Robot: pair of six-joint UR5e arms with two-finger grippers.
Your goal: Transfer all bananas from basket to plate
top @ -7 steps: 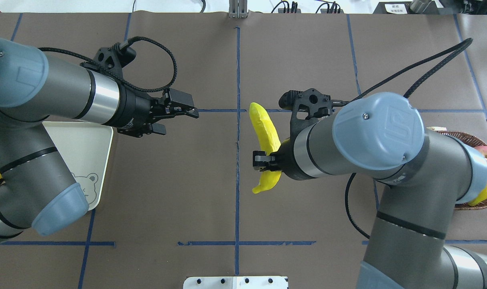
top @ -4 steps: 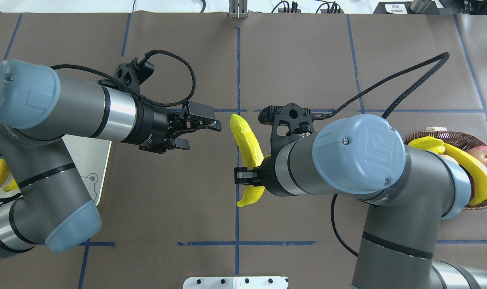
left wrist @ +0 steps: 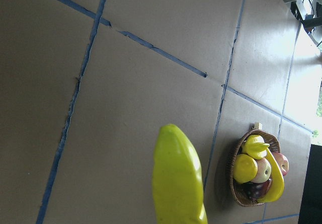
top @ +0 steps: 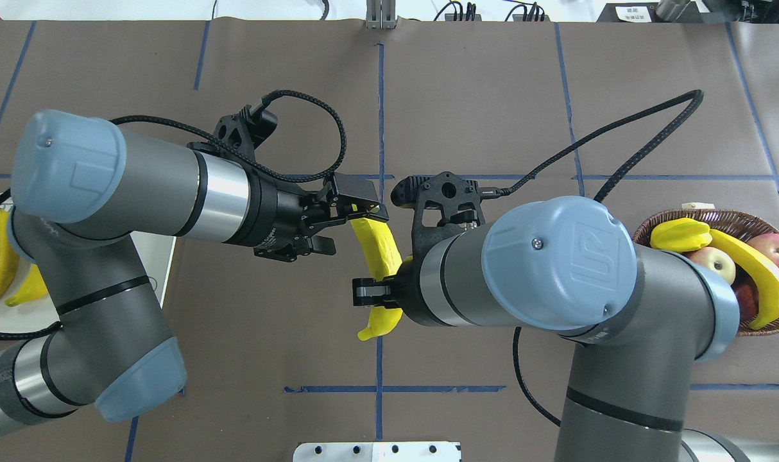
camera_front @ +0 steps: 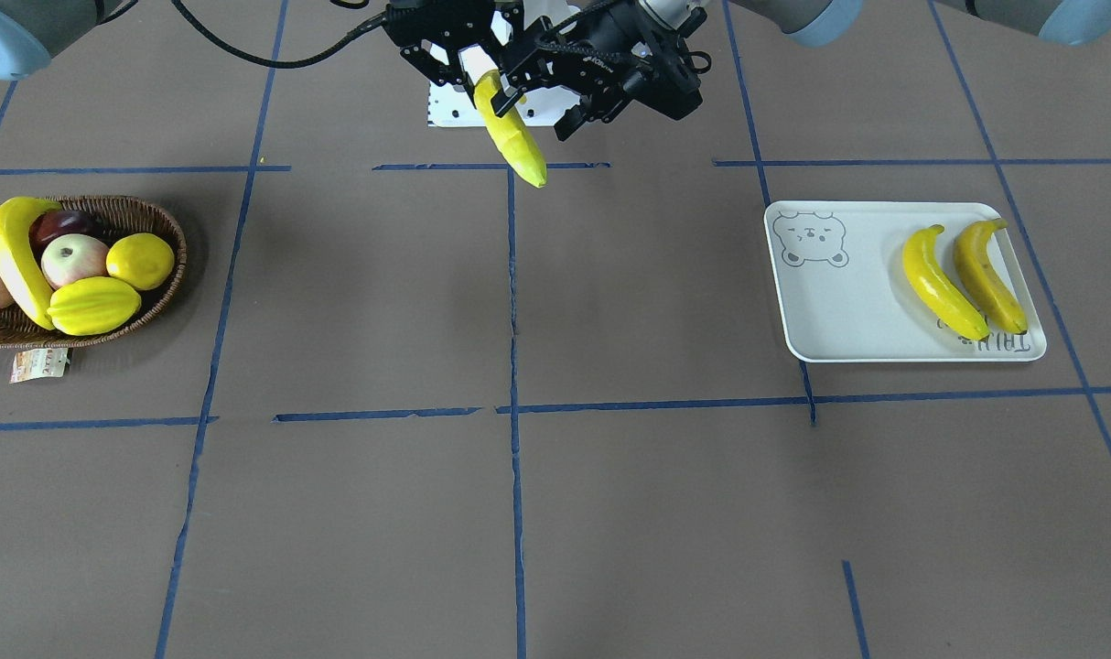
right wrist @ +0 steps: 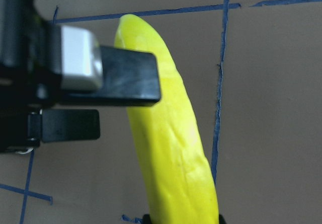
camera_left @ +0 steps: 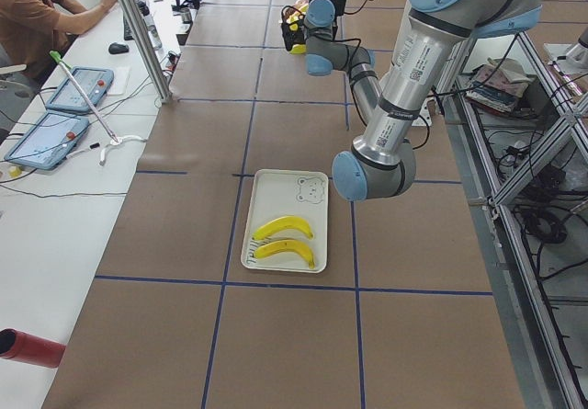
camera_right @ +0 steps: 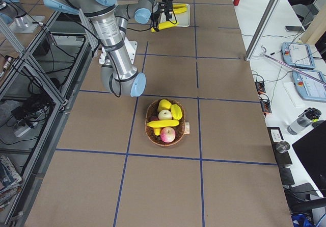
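Jaws of the right gripper (top: 378,295) clamp the held banana (top: 378,250) over the middle of the table (camera_front: 610,302); the left gripper's (top: 356,230) stand spread at its free end. In the front-facing view the plate (camera_front: 848,311) at 3 o'clock carries two bananas (camera_front: 942,286), the basket (camera_front: 98,340) at 9 o'clock another banana (camera_front: 11,256).

Big brown table (top: 492,96) with blue tape lines (camera_front: 512,302)
A white desk (camera_left: 37,216) with tablets (camera_left: 81,87) fills one side view's left edge.
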